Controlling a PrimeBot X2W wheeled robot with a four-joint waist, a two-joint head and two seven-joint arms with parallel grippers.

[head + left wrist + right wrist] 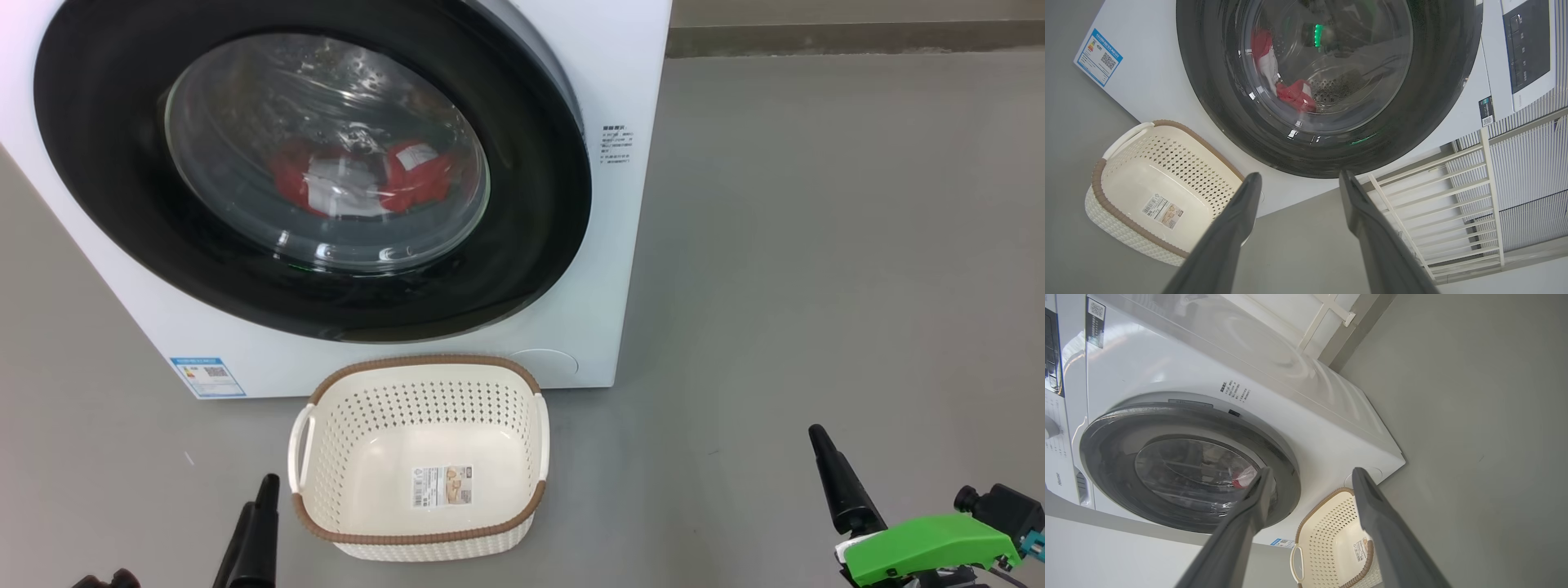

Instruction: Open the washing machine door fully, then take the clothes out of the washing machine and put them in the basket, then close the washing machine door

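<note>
- The head view gave us the washing machine (620, 163) front on at the upper left of the frame. Its door (122, 204) sat shut against the white front, and the red-and-white clothes (408, 180) lay behind the glass, low in the drum.
- A blue sticker (207, 376) marked the machine's lower-left corner.
- The basket (424, 361) stood on the grey floor (816, 245) at bottom centre. Its far rim was just beside the machine's base, and a label lay on its bottom.
- The left wrist view added a dark control panel (1529, 45) at upper right and a white slatted rail (1437, 196) at lower right.
- The right wrist view added the machine's plain side, running up towards top centre.
- Left gripper (1299, 175): fingers spread wide, holding and touching nothing, tips framed against the door's rim.
- Right gripper (1312, 471): likewise spread and free. One finger crossed the door in frame, the other the basket.
- In the head view, open floor took up the right half of the frame, and the basket sat between the two grippers along the bottom edge.
</note>
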